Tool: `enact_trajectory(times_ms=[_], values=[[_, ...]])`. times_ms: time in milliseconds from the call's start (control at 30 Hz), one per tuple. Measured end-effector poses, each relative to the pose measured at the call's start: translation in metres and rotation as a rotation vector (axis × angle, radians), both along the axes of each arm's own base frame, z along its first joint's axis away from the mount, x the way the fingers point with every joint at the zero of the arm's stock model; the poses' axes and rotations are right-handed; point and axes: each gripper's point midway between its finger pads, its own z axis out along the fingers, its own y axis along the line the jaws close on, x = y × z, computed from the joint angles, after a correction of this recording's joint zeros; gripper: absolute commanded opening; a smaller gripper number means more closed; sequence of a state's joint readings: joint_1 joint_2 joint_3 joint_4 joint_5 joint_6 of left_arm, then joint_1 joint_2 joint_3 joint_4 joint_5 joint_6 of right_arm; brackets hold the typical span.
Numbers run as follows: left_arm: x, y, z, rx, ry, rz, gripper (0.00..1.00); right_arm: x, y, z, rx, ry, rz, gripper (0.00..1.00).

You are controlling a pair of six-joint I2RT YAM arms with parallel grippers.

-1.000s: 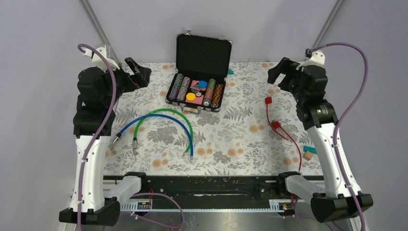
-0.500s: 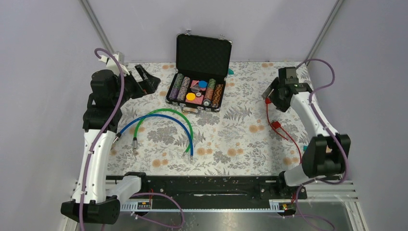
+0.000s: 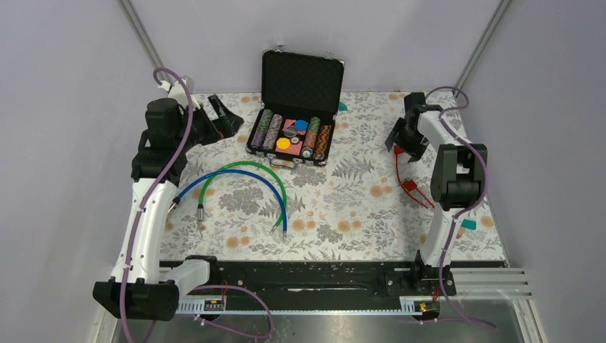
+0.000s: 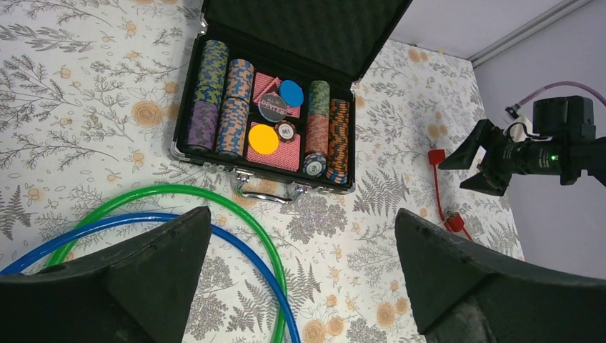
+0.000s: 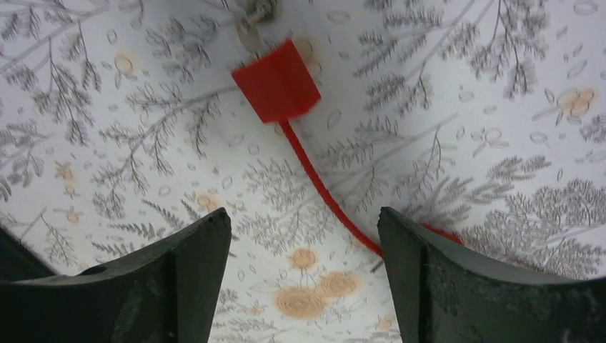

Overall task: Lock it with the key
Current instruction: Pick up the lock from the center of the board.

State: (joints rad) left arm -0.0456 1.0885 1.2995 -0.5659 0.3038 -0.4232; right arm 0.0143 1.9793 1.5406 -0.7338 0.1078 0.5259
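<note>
The black case point(image 3: 301, 77) stands open at the back middle, with poker chips in its tray; it also shows in the left wrist view point(image 4: 307, 28). A red tag point(image 3: 399, 148) on a red cord lies right of the case. In the right wrist view the tag point(image 5: 275, 82) has a small metal piece point(image 5: 251, 18) at its top end, too cut off to tell whether it is the key. My right gripper point(image 3: 399, 139) is open just above the tag point(image 5: 301, 212). My left gripper point(image 3: 221, 118) is open and empty left of the case point(image 4: 301, 214).
A green cable point(image 3: 246, 166) and a blue cable point(image 3: 236, 175) curve across the left half of the flowered cloth. The red cord runs to a red plug point(image 3: 409, 186). A teal piece point(image 3: 468, 224) lies at the right edge. A black rail point(image 3: 307, 275) spans the front.
The left gripper has swung right toward the case. The right arm has folded and brought its gripper down to just above the red tag. Both stay open.
</note>
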Motion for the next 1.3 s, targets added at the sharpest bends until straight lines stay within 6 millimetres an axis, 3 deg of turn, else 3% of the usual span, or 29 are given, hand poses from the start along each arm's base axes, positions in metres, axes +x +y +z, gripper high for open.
enact_trajectory(times_ms=[300, 533, 733, 1000, 1167, 1300], values=[[0.015, 0.0, -0.021, 0.01, 0.066, -0.001, 0.99, 0.048, -0.015, -0.014, -0.012, 0.016, -0.008, 0.85], [0.027, 0.0, -0.021, 0.014, 0.079, 0.002, 0.99, 0.057, -0.023, -0.034, 0.01, 0.071, -0.054, 0.73], [0.039, 0.001, -0.015, 0.02, 0.072, 0.011, 0.99, 0.077, -0.007, -0.041, 0.107, 0.064, -0.078, 0.61], [0.048, 0.002, -0.018, 0.027, 0.083, 0.018, 0.99, 0.078, 0.006, -0.041, 0.185, 0.078, -0.088, 0.63], [0.049, 0.004, -0.018, 0.037, 0.081, 0.023, 0.99, 0.075, 0.011, -0.04, 0.212, 0.089, -0.072, 0.73], [0.049, 0.005, -0.019, 0.043, 0.079, 0.026, 0.99, 0.072, 0.015, -0.04, 0.229, 0.093, -0.049, 0.66]])
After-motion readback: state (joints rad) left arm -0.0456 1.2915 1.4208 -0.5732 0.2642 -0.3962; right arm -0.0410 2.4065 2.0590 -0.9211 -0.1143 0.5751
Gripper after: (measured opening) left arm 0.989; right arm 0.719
